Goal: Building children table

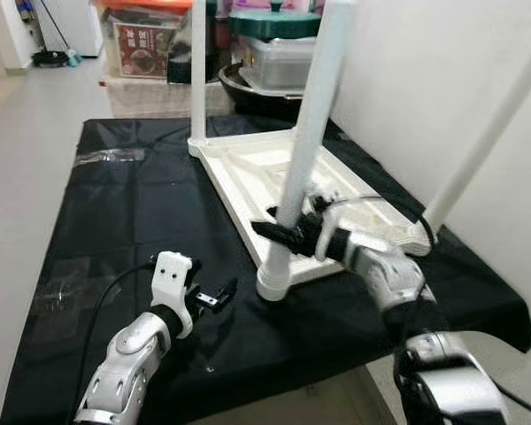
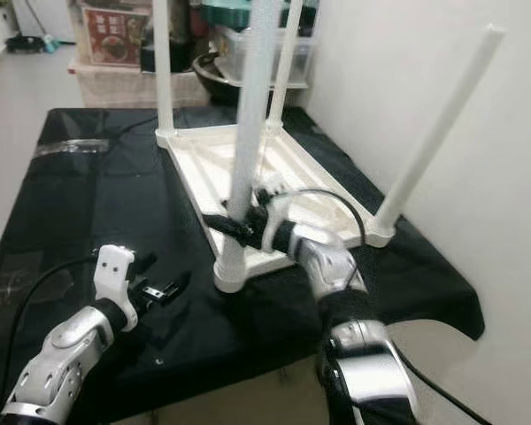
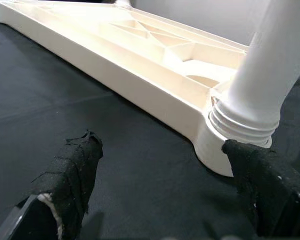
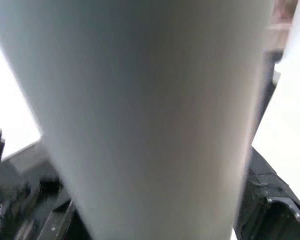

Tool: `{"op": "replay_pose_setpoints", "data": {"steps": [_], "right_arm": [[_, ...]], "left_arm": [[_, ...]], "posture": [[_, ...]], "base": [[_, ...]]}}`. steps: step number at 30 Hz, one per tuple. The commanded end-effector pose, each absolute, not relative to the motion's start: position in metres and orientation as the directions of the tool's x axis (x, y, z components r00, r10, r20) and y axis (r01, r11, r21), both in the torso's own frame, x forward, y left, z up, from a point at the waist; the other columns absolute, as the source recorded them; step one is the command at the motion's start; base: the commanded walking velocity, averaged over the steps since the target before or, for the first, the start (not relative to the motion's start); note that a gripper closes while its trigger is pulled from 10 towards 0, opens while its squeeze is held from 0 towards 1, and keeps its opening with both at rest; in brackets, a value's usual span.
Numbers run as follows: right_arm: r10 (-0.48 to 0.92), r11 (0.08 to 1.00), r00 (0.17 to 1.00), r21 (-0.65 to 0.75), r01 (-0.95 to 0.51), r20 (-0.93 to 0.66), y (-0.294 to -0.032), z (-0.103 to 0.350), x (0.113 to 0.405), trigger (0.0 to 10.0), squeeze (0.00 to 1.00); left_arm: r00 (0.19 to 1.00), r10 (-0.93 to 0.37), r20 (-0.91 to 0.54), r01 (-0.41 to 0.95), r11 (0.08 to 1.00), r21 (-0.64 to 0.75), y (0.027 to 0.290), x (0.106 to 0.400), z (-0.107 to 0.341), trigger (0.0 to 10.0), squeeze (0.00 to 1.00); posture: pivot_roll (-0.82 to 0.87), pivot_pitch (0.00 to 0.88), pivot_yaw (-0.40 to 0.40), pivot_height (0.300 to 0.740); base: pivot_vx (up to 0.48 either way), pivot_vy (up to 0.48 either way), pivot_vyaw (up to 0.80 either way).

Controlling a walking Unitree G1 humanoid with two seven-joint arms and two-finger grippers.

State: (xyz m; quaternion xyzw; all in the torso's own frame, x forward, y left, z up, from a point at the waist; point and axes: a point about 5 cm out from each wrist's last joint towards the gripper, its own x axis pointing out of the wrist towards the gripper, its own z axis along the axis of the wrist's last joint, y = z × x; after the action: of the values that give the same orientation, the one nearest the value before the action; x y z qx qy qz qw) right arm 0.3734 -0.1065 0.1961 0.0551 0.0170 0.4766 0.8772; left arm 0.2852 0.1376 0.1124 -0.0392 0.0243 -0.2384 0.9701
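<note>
Here my right gripper (image 1: 288, 232) pinches the near leg (image 1: 305, 150) of the tabletop (image 1: 248, 173), low on the shaft, fingers closed around it from either side. The tabletop lies upside down on the black cloth (image 1: 133, 204) over the bench, with three other legs already standing in its corners. The near leg stands in its corner socket (image 1: 274, 285), and the left wrist view shows thread rings (image 3: 242, 125) still bare above the socket rim, so I judge it is not yet fully home.

To seat it well I should keep the leg straight over the socket and turn it about its own axis, not lever it sideways, since a tilt could cross the threads. My grip sits low, which helps steadiness.

My left gripper (image 1: 214, 297) rests on the cloth just beside that corner, fingers (image 3: 75, 175) spread apart, holding nothing. It could press against the corner to stop the tabletop from spinning as I twist.

Room is tight on my right: the wall (image 1: 442, 88) is close, and a far-right leg (image 1: 487, 133) leans towards it. The near corner lies close to the bench's front edge, so I shouldn't drag the tabletop towards me. The cloth to my left is open.
</note>
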Motion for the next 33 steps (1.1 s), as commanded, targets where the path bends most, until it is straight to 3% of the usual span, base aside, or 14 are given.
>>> {"op": "replay_pose_setpoints", "data": {"steps": [1,2,4,7,11,20,22,24,25,26,30,31,32,33], "right_arm": [[0.844,0.526,0.534,0.110,-0.843,0.058,-0.103,0.200,0.375,5.7,0.00],[0.845,0.520,0.529,0.113,-0.847,0.079,-0.102,0.201,0.374,0.5,0.00],[0.847,0.514,0.524,0.113,-0.850,0.091,-0.102,0.201,0.374,0.5,0.00],[0.691,0.719,0.723,0.116,-0.686,-0.006,-0.112,0.184,0.382,0.0,0.00],[0.187,0.978,0.963,0.128,-0.165,-0.194,-0.139,0.154,0.387,0.0,0.00],[-0.111,0.967,0.952,0.192,0.170,-0.287,-0.130,0.139,0.351,0.0,0.00],[0.127,0.957,0.976,0.280,-0.074,-0.178,-0.094,0.161,0.340,10.0,0.00],[0.251,0.935,0.962,0.285,-0.211,-0.111,-0.081,0.172,0.337,10.0,0.00],[0.312,0.917,0.950,0.268,-0.294,-0.026,-0.078,0.185,0.337,10.0,0.68],[0.339,0.908,0.940,0.254,-0.334,0.022,-0.078,0.193,0.338,10.0,1.00],[0.429,0.867,0.899,0.237,-0.439,0.095,-0.093,0.208,0.348,10.0,0.89],[0.463,0.849,0.877,0.222,-0.480,0.125,-0.099,0.218,0.350,10.0,0.22],[0.505,0.824,0.847,0.201,-0.530,0.165,-0.105,0.228,0.350,10.0,0.00],[0.552,0.794,0.810,0.171,-0.584,0.199,-0.109,0.235,0.348,10.0,0.00]], "left_arm": [[0.889,-0.457,-0.041,0.453,0.888,-0.080,0.138,0.283,0.109,10.0,0.00],[0.888,-0.457,-0.041,0.453,0.888,-0.082,0.137,0.282,0.109,10.0,0.00],[0.888,-0.457,-0.041,0.453,0.888,-0.084,0.137,0.281,0.109,10.0,0.00],[0.889,-0.456,-0.049,0.451,0.889,-0.085,0.137,0.278,0.107,10.0,0.00],[0.889,-0.454,-0.055,0.449,0.890,-0.083,0.140,0.278,0.106,10.0,0.00],[0.882,-0.468,-0.059,0.463,0.883,-0.083,0.135,0.282,0.106,10.0,0.00],[0.877,-0.476,-0.059,0.471,0.878,-0.081,0.132,0.283,0.106,10.0,0.00],[0.876,-0.478,-0.064,0.473,0.878,-0.077,0.132,0.283,0.105,10.0,0.00],[0.875,-0.479,-0.064,0.474,0.877,-0.076,0.133,0.284,0.105,10.0,0.00],[0.875,-0.479,-0.064,0.475,0.877,-0.076,0.134,0.284,0.106,10.0,0.00],[0.882,-0.467,-0.055,0.463,0.883,-0.072,0.136,0.287,0.107,10.0,0.00],[0.885,-0.463,-0.050,0.459,0.886,-0.074,0.137,0.287,0.108,10.0,0.00],[0.886,-0.461,-0.048,0.457,0.886,-0.075,0.138,0.286,0.109,10.0,0.00],[0.886,-0.461,-0.049,0.457,0.886,-0.076,0.138,0.286,0.108,10.0,0.00]], "posture": [[0.13,0.000,-0.141,0.740],[0.13,0.000,-0.143,0.740],[0.13,0.000,-0.143,0.740],[0.13,0.000,-0.150,0.740],[0.12,0.000,-0.137,0.740],[0.08,0.000,-0.099,0.740],[0.08,0.000,-0.096,0.740],[0.08,0.000,-0.096,0.740],[0.07,0.000,-0.097,0.740],[0.07,0.000,-0.097,0.740],[0.09,0.000,-0.111,0.740],[0.09,0.000,-0.111,0.740],[0.09,0.000,-0.111,0.740],[0.08,0.000,-0.111,0.740]], "base": [[0.000,0.000,0.00],[0.000,0.000,0.00],[0.000,0.000,0.00],[0.000,0.000,0.00],[0.000,0.000,0.00],[0.000,0.000,0.00],[0.000,0.000,0.00],[0.000,0.000,0.00],[0.000,0.000,0.00],[0.000,0.000,0.00],[0.000,0.000,0.00],[0.000,0.000,0.00],[0.000,0.000,0.00],[0.000,0.000,0.00]]}}
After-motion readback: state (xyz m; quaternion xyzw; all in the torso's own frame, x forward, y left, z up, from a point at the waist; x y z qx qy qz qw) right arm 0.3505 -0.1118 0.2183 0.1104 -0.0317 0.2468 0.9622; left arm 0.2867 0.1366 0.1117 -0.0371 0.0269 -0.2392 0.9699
